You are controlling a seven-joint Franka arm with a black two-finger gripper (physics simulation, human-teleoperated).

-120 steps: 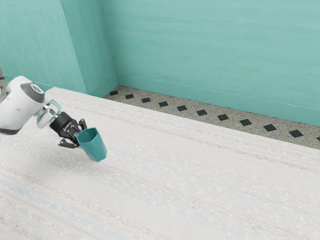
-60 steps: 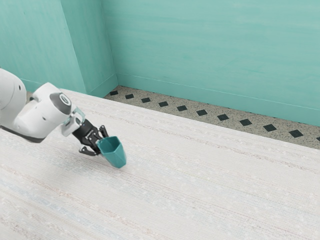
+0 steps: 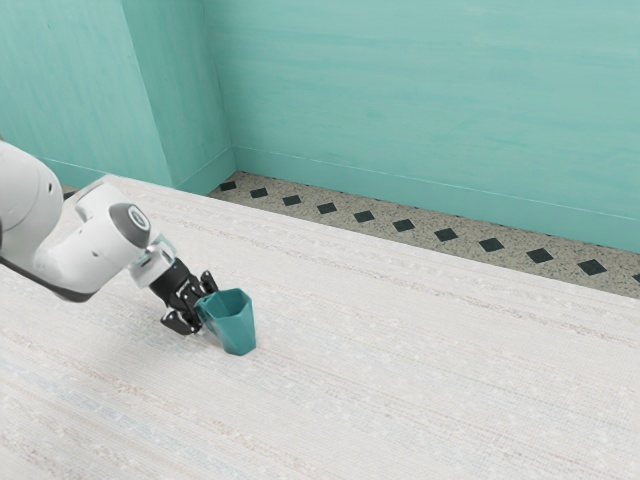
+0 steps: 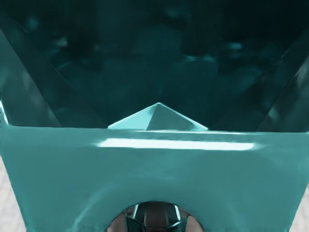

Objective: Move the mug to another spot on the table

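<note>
Likely rigid, light, slick-glazed mug [image 3: 232, 321], pinched at the near rim wall between gripper [image 3: 203, 308] jaws.

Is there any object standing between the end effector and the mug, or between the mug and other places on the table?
Nothing visible does. The end effector grips the mug at its rim, and no object stands on the table around it.
</note>
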